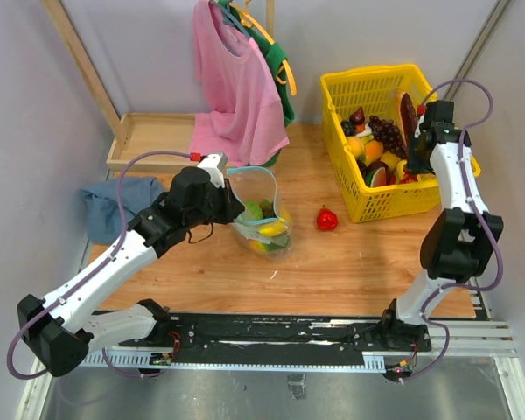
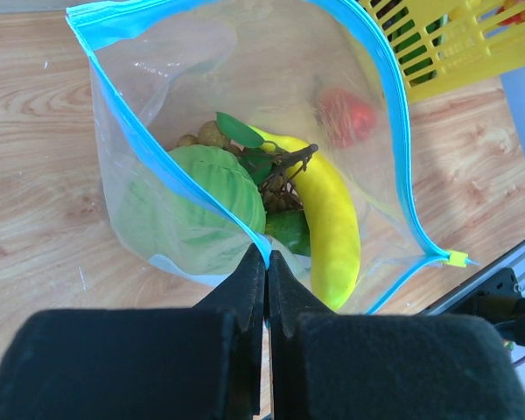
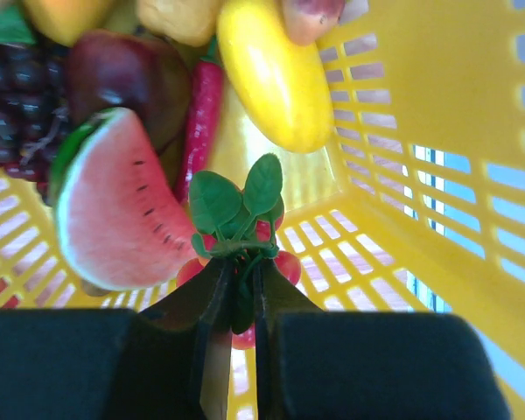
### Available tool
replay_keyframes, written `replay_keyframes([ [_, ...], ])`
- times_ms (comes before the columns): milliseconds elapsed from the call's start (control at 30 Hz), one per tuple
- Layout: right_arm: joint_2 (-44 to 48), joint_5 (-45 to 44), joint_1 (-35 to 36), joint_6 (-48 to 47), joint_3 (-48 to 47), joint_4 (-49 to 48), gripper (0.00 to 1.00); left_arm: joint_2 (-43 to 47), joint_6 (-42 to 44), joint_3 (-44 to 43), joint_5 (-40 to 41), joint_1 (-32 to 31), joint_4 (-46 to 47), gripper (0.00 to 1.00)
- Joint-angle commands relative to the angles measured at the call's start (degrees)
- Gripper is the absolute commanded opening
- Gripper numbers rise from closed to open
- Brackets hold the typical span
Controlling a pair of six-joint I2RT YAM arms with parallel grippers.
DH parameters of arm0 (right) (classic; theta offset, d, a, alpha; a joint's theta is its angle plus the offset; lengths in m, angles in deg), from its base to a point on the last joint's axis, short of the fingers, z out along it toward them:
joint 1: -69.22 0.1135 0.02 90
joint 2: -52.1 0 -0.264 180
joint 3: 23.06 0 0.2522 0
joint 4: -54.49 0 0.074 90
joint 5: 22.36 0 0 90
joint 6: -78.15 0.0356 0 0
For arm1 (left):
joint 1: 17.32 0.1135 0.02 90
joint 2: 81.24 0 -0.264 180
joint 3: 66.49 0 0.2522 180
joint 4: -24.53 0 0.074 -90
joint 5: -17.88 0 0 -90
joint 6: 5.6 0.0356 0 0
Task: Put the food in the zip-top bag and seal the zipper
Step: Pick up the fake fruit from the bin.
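**Top view.** The clear, crinkly plastic zip-top bag (image 1: 261, 219) stands mouth-up on the wooden desk (image 1: 332, 271), well to the left of the yellow plastic mesh basket (image 1: 394, 206). Several glossy toy foods already lie in it. A small red toy fruit (image 1: 326, 219) lies on the desk between bag and basket, near the basket's near-left corner. A pink shirt (image 1: 236, 87) hangs beyond the basket to its left, and a crumpled blue cloth (image 1: 114, 206) lies far to its left. Neither appears to obstruct the way from basket to bag.

**Left wrist view.** The left fingers (image 2: 245, 289) are pressed together on the thin teal-blue zipper (image 2: 394, 122) at the bag's near rim and hold the mouth open. Inside are a yellow toy banana (image 2: 332, 227), a green toy cabbage (image 2: 210, 188) and a tan berry cluster (image 2: 206, 136). The film is probably light, limp and slippery, so the stiffer strip is the better hold.

**Right wrist view.** Inside the basket, the right fingers (image 3: 206, 306) are clamped on the stem of a red toy fruit (image 3: 284, 262) with green leaves. It is likely light, hard and slick, so the stem should grip better than the round body. A toy watermelon slice (image 3: 114, 219) lies just beside it and the basket wall is close on the other side. A straight lift therefore seems advisable.
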Motion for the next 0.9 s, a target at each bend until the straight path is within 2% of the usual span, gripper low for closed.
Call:
replay_keyframes([
  [0, 8.25, -0.09, 2.56, 3.28, 4.29, -6.02, 0.01, -0.83, -0.92, -2.05, 0.81, -0.07, -0.46, 0.0],
  [167, 15.96, -0.09, 7.77, 3.47, 4.6, -8.4, 0.01, -1.25, -1.07, -2.75, 1.81, -0.07, -1.16, 0.0],
  [533, 27.81, -0.01, 26.46, 5.78, 4.48, -13.45, 0.01, -1.72, -2.94, -2.85, 1.02, -0.08, -0.59, 0.0],
  [867, 30.46, 7.08, 45.25, 13.77, 10.38, -28.57, 0.01, -1.12, -4.47, -2.04, -0.2, -0.07, 0.39, 0.0],
])
